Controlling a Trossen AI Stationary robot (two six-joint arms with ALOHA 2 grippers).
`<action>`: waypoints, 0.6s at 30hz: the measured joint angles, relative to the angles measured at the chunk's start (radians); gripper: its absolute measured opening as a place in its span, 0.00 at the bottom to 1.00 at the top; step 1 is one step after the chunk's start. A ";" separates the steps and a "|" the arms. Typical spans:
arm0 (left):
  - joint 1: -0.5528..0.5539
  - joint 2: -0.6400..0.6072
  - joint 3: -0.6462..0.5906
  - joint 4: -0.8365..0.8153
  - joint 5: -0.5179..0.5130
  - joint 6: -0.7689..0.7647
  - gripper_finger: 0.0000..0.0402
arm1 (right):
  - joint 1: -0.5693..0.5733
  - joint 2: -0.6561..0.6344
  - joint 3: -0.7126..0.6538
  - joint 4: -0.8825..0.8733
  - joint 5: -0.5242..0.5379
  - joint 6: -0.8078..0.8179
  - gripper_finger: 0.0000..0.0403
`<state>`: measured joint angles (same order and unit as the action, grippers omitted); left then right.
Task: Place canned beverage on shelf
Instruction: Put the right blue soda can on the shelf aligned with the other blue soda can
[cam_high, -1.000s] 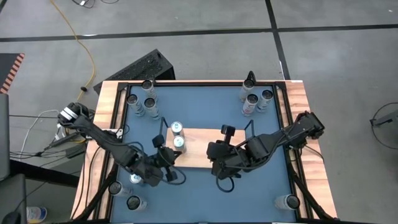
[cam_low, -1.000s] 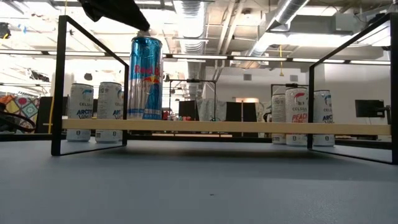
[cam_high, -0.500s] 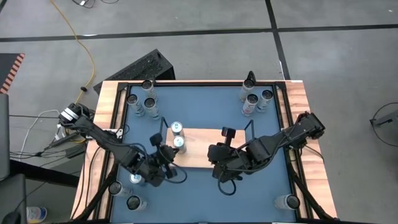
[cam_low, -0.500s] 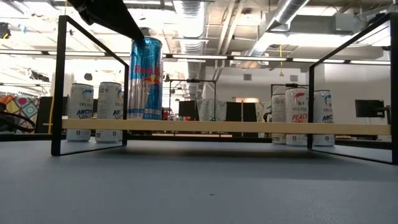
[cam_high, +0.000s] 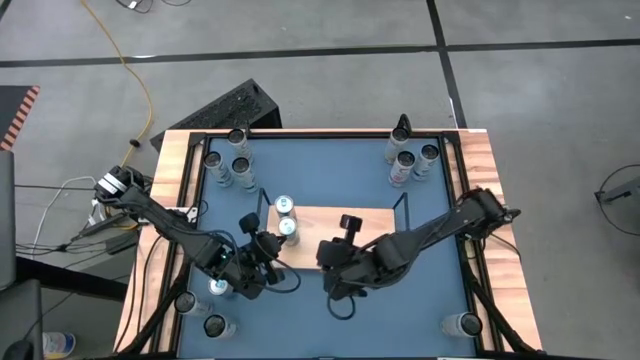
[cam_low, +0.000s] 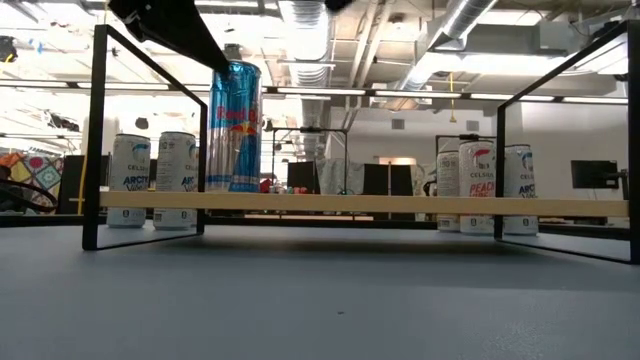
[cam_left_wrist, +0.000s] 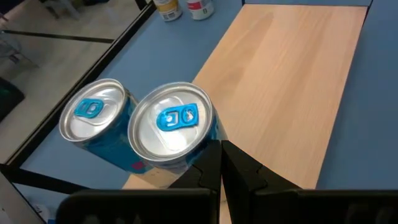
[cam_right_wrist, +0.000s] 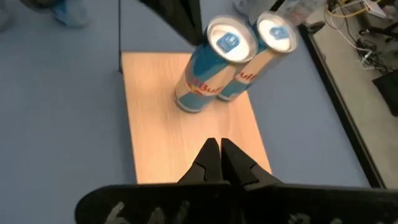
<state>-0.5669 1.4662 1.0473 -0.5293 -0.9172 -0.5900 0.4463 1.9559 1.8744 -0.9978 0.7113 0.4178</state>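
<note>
The shelf (cam_high: 345, 240), a light-wood board in a black wire frame, lies mid-table. Two tall blue cans stand upright side by side on its left end, the nearer one (cam_high: 288, 229) and the farther one (cam_high: 284, 205). My left gripper (cam_left_wrist: 220, 155) is shut, its tips at the nearer can's (cam_left_wrist: 171, 121) upper edge. In the low view it (cam_low: 214, 55) comes down from the upper left. My right gripper (cam_right_wrist: 219, 158) is shut and hovers over the bare board, to the right of the cans (cam_right_wrist: 205, 68), touching nothing. My left gripper lays its shut fingertips against the nearer can's upper side, just under the rim (cam_left_wrist: 200, 148). The fingers slant down at it from the table's near-left. The can stands on the shelf's board, upright or nearly so.
Groups of other cans stand on the blue tabletop at the far left (cam_high: 225, 165), far right (cam_high: 410, 160), near left (cam_high: 200, 310) and near right (cam_high: 460, 323). The shelf's black end rails (cam_low: 150, 140) rise at both ends. The board's right part (cam_high: 380, 225) is bare.
My right gripper has come down and moved toward the table's left, nearer the two cans, staying shut. My left gripper has tipped downward in place. In the low view its tip has gone from above the nearer can's top to that can's upper left edge.
</note>
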 joint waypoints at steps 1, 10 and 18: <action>-0.004 -0.001 0.000 -0.001 0.007 0.000 0.00 | -0.007 0.015 0.000 0.003 0.010 0.000 0.00; -0.041 -0.035 0.000 -0.012 0.018 -0.037 0.00 | -0.081 0.117 0.000 0.143 0.020 -0.137 0.00; -0.069 -0.075 0.000 -0.081 0.006 -0.070 0.00 | -0.130 0.128 0.000 0.176 -0.007 -0.157 0.00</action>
<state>-0.6363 1.3908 1.0473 -0.6105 -0.9116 -0.6599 0.3160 2.0838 1.8740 -0.8218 0.7046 0.2606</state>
